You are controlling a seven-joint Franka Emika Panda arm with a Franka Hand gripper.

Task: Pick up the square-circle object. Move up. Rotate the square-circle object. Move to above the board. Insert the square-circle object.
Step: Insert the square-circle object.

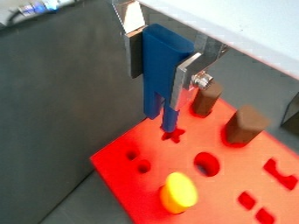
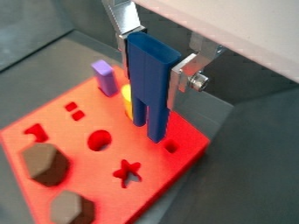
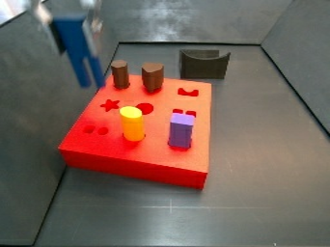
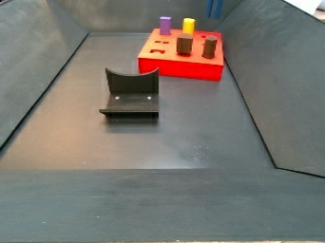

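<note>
Your pincer point(image 2: 152, 57) is clenched on the blue piece point(image 2: 147, 83), silver fingers point(image 1: 132, 45) pressing its upper body from both sides, legs pointing down. In a side view the piece point(image 3: 80, 50) hangs in the air off the board's point(image 3: 142, 154) far corner, above it but not yet over a slot, as far as you can judge; in another side view only a bit of blue shows at the frame's upper edge. In both wrist views the legs end close above the red top, near the star hole point(image 1: 172, 135) and some small holes point(image 2: 170, 145), but you cannot tell which opening is meant to take them. That is the main risk: if you descend while the legs are offset or slightly turned, they will land on the red surface and the piece may tilt or slip between the pads. The brown pegs point(image 3: 135, 74) stand close by, so a sideways correction made low could knock them. The yellow peg point(image 3: 131, 123) stands near the small holes; the purple block point(image 3: 182, 128) sits further along the board, well out of the way. The board lies on a dark grey floor point(image 4: 178, 123), smooth and faintly glossy, walled in by grey panels. A dark curved holder point(image 4: 129, 93) stands empty, well apart from the board.
</note>
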